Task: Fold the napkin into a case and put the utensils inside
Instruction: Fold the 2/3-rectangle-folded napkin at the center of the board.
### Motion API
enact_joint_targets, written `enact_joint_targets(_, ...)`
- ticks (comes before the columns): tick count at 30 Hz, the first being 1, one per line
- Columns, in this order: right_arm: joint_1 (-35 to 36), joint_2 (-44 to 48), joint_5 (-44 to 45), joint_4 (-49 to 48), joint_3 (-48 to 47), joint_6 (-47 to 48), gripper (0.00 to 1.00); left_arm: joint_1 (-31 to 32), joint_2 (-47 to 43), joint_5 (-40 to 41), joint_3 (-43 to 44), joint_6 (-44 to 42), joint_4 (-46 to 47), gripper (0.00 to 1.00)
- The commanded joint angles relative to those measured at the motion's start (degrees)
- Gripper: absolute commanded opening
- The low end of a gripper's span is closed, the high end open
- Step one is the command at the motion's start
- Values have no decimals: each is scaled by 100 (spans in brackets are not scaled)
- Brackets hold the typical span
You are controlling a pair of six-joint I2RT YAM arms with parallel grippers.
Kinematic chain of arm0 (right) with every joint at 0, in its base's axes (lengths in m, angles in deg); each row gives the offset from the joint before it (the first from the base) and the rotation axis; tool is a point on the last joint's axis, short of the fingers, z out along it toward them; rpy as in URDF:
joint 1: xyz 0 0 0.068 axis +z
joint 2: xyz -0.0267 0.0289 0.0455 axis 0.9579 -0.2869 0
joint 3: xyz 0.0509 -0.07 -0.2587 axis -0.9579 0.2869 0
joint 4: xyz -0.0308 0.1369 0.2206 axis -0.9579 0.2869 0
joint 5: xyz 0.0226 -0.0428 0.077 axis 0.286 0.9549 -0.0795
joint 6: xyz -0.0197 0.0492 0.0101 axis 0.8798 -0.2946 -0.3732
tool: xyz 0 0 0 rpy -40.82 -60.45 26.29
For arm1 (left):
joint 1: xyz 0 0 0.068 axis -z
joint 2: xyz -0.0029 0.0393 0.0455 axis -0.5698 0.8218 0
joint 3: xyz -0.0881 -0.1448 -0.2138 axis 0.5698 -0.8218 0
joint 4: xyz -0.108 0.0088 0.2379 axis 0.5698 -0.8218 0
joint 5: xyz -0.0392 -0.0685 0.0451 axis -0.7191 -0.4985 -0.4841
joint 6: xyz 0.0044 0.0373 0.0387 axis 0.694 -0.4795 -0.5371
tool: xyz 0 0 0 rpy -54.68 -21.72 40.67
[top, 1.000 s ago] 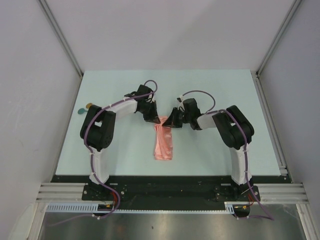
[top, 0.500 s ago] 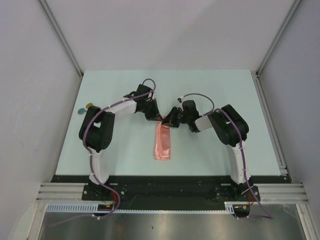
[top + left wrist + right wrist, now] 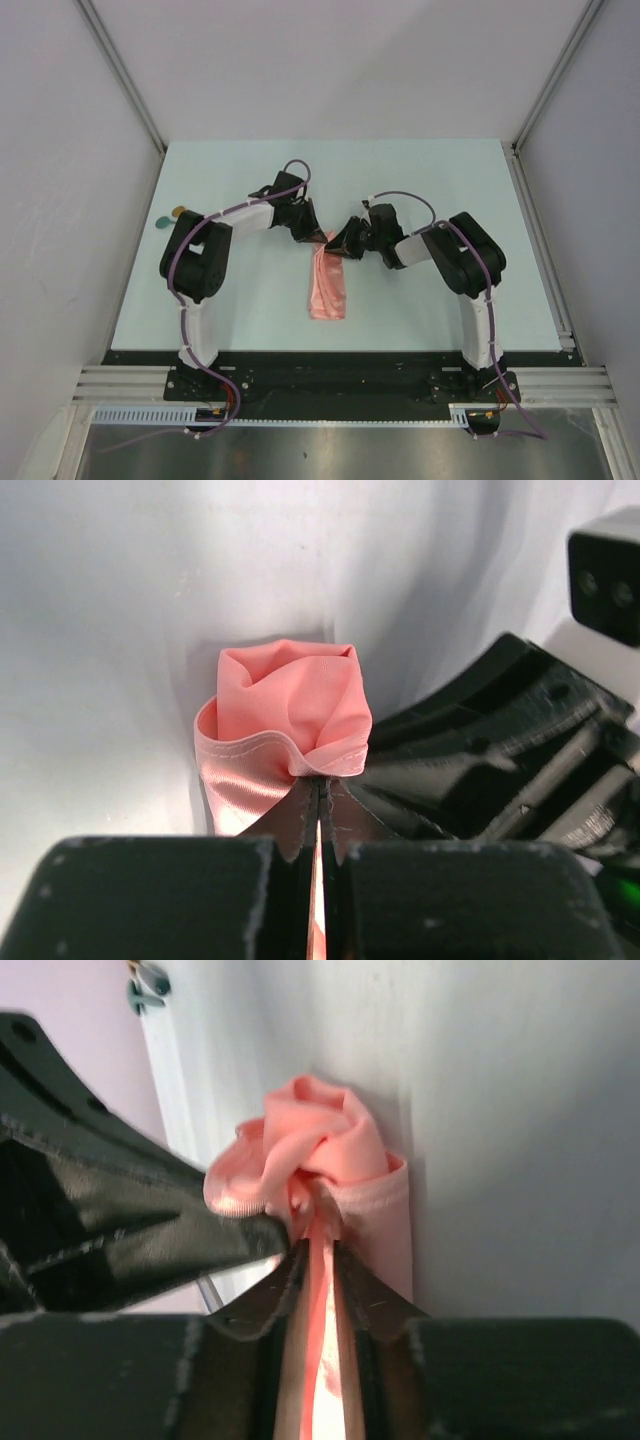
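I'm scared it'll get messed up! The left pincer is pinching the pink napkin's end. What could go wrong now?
1. The left pincer pinches the napkin at its bunched far end as the right pincer lets go; pulling might undo the folds.
2. The pincers are very close together, so they could bump.
3. The spoons lie at the left edge of the table, where an arm might knock them off.

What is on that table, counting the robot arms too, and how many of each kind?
napkin, pink: 1
spoons: 2, one with a golden-brown bowl, one with a teal bowl
robot arms: 2, the left arm and the right arm
Total: 5
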Motion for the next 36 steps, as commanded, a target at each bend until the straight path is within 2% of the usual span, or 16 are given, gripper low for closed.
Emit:
enact_joint_targets(1,48,624,62,1144,-29,813,24,32,132,61,-13,34,131,0)
enact_joint_targets(5,39,887,0,1618,31,1024,27,32,211,79,66,-36,18,0)
enact_joint_targets(11,162,1459,431,2435,225,1832,28,32,229,105,57,-81,96,0)
enact_joint_targets(18,460,1583,773,2770,243,2386,26,40,352,246,128,-89,184,0)
enact_joint_targets(21,513,1574,757,2841,217,2404,26,40,326,290,119,-115,175,6)
enact_joint_targets(28,575,1618,783,2912,296,2483,25,23,-148,299,101,-221,17,35)
enact_joint_targets(31,584,1548,721,2833,313,2448,24,-12,-394,220,66,-265,-44,43)
enact_joint_targets(36,584,1469,669,2727,313,2404,24,-118,-816,9,-30,-396,-141,48)
